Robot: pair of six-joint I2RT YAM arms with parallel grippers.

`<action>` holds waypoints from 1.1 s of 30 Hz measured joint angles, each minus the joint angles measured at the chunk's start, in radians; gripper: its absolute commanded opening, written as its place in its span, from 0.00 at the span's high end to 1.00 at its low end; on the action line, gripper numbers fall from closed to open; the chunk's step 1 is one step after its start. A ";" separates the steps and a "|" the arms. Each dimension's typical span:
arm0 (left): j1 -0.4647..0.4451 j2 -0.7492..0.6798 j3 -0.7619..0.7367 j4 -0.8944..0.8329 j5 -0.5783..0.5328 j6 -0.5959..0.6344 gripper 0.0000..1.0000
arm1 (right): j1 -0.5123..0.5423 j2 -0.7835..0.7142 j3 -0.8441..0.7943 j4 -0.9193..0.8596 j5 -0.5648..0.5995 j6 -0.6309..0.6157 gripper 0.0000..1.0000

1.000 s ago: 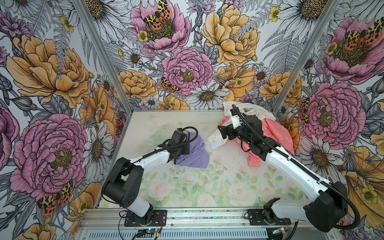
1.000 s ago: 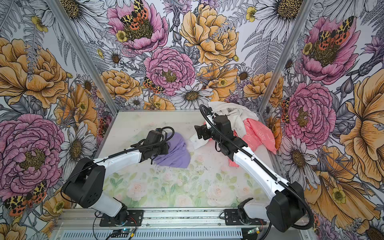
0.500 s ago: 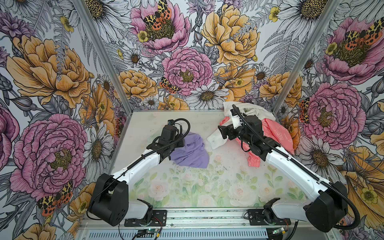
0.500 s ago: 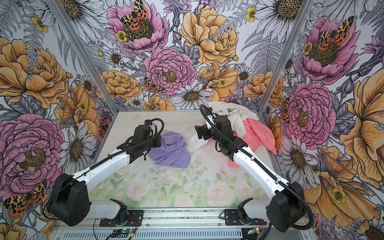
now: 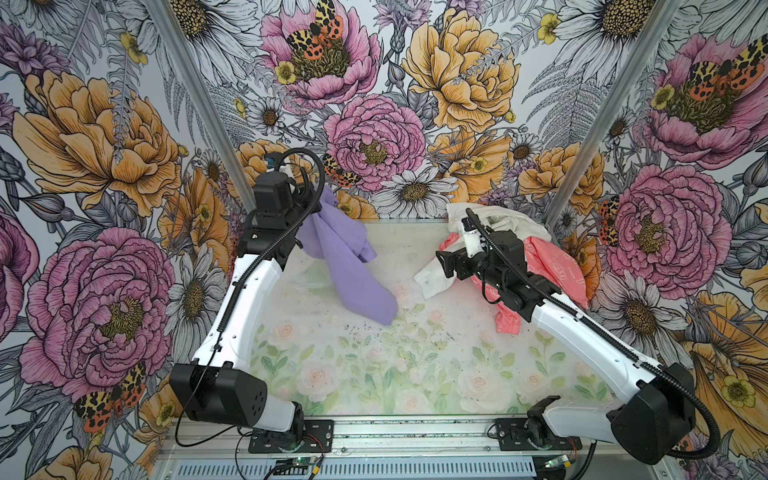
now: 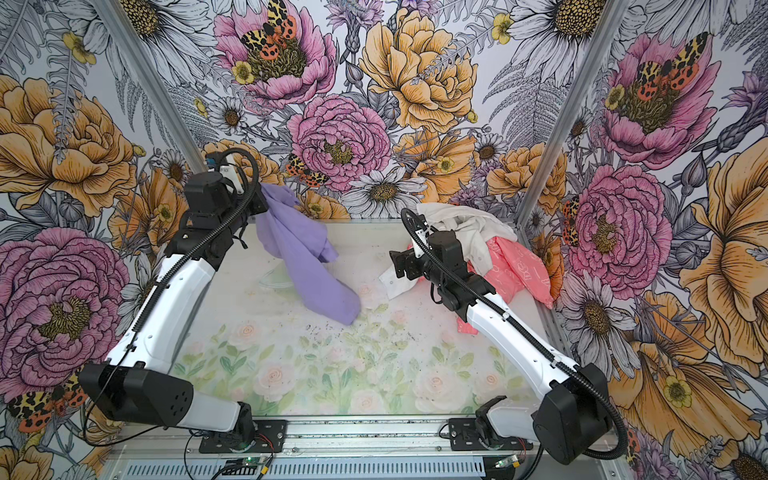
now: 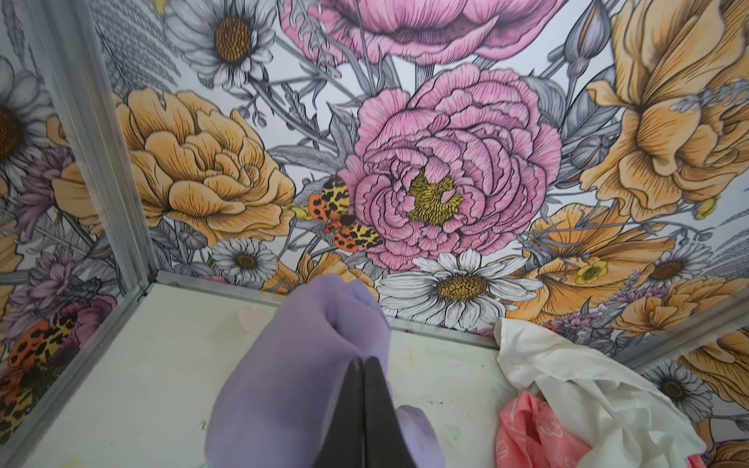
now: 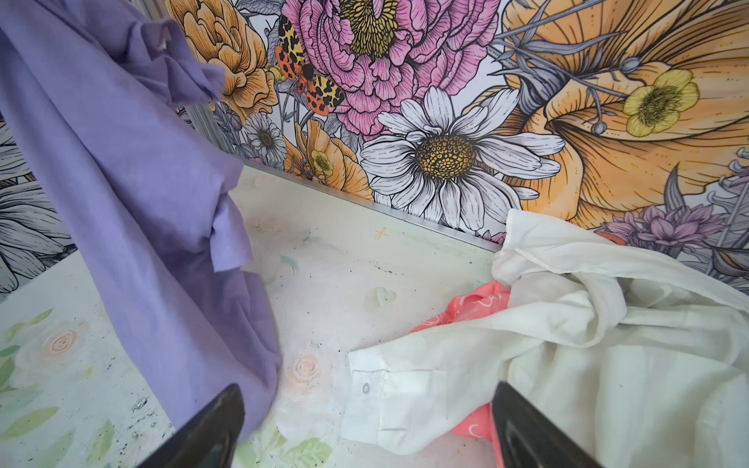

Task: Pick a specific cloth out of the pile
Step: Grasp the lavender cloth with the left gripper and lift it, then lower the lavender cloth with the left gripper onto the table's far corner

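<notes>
Both top views show our left tool [image 5: 320, 203] raised near the back left corner of the enclosure, its jaws pressed together on the top of the cloth [image 5: 349, 262], the plain lavender garment; it hangs down from the grip in long folds, its lower end reaching the bench [image 5: 374, 374] near the middle. In the left wrist view we see the two dark fingers [image 7: 352, 405] of that tool closed tight, with purple fabric bunched between and around them. Our right tool [image 6: 399, 266] hovers at the left edge of the pile [image 5: 519, 249] by the back right corner, jaws spread wide and gripping nothing; in the right wrist view its two dark fingertips [image 8: 210, 425] stand far apart above the bench and the buttoned cuff of the white garment [image 8: 547, 364]. The coral-pink cloth [image 6: 519, 266] lies under and beside the white one, and its white print looks like loops and letters, too small and creased for us to read. The lavender cloth is well apart from the pile, with bare bench between them. We can make out no brand or label on the arms or the garments. Floral wallpaper [image 5: 374, 137] covers the walls.
</notes>
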State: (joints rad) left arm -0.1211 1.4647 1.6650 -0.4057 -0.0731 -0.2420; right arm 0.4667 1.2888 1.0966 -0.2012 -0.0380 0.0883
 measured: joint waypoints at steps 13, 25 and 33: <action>-0.019 -0.019 -0.013 0.019 -0.032 0.071 1.00 | 0.000 0.000 0.000 0.000 -0.011 0.008 0.03; -0.011 -0.098 -0.528 0.067 -0.036 -0.011 1.00 | -0.002 0.000 0.000 0.000 -0.012 0.008 0.02; 0.043 -0.258 -0.628 0.098 -0.098 -0.048 1.00 | -0.002 0.001 0.000 0.000 -0.012 0.007 0.01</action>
State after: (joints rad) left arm -0.0776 1.2068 1.0374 -0.3073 -0.1707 -0.2897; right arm 0.4648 1.2896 1.0966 -0.2012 -0.0498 0.0956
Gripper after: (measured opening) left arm 0.047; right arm 0.986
